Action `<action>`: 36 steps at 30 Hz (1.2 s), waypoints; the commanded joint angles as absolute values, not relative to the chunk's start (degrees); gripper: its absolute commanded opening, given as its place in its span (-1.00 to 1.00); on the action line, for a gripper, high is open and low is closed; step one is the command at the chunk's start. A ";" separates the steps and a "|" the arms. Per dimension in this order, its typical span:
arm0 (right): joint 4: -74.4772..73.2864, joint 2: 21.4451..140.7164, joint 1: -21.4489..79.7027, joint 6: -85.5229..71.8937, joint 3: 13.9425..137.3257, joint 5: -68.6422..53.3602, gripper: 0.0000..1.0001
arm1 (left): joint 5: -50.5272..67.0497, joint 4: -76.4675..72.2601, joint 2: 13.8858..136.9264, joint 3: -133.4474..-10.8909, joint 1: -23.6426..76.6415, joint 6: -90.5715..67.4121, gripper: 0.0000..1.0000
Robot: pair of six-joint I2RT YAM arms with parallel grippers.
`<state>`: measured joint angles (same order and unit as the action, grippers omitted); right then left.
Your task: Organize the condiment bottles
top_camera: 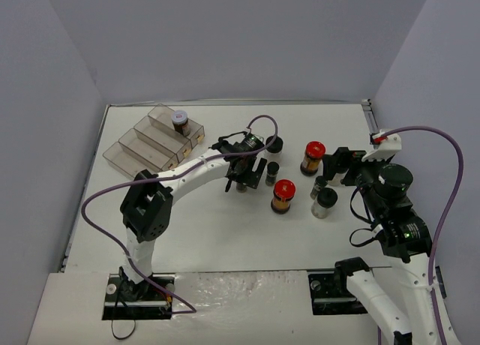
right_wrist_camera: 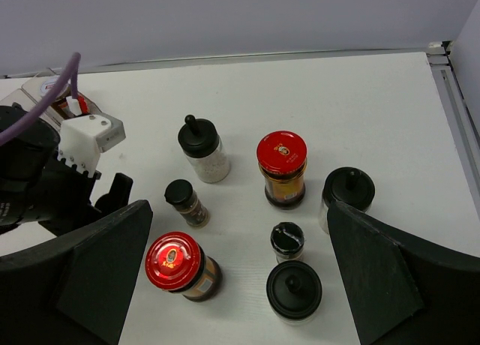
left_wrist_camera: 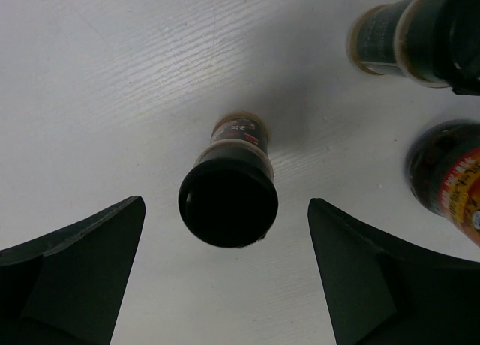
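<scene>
Several condiment bottles stand mid-table. A small black-capped jar [left_wrist_camera: 238, 139] stands upright between the fingers of my open left gripper [left_wrist_camera: 225, 210], untouched; in the top view the gripper [top_camera: 241, 172] hides it. Nearby are a knob-lidded jar of white grains [top_camera: 274, 144] [right_wrist_camera: 201, 146], a small black-capped jar [top_camera: 272, 171] [right_wrist_camera: 184, 201], two red-lidded jars [top_camera: 313, 156] [top_camera: 283, 195] and black-lidded jars [top_camera: 325, 202] [right_wrist_camera: 287, 241]. A white-lidded jar [top_camera: 179, 118] sits in the tray's back compartment. My right gripper [top_camera: 341, 165] [right_wrist_camera: 238, 232] is open and empty, hovering right of the group.
The clear compartment tray [top_camera: 142, 146] stands at the far left, its other compartments bare. Walls enclose the table on three sides. A metal rail [top_camera: 369, 116] runs along the right edge. Another black knob-lidded jar [right_wrist_camera: 349, 191] stands by my right finger.
</scene>
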<state>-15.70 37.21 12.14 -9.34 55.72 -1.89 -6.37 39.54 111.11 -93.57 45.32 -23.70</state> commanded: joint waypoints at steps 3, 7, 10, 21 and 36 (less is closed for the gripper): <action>-12.22 37.37 12.57 -9.13 56.52 -2.47 1.00 | -8.87 37.64 110.82 -98.56 45.62 -25.06 0.17; -12.22 37.20 12.57 -9.14 56.43 -2.39 1.00 | -9.78 37.44 110.15 -98.96 45.55 -24.96 -0.49; -12.22 37.23 12.57 -9.14 56.51 -2.29 1.00 | -10.11 36.60 109.41 -98.39 45.44 -24.79 -0.90; -12.15 39.82 12.57 -8.15 58.51 -3.36 1.00 | -6.81 42.55 100.26 -99.56 35.25 -23.40 -1.00; -12.08 45.44 12.57 -7.95 60.25 -7.09 1.00 | -1.69 47.60 108.98 -117.68 4.60 -14.89 -1.00</action>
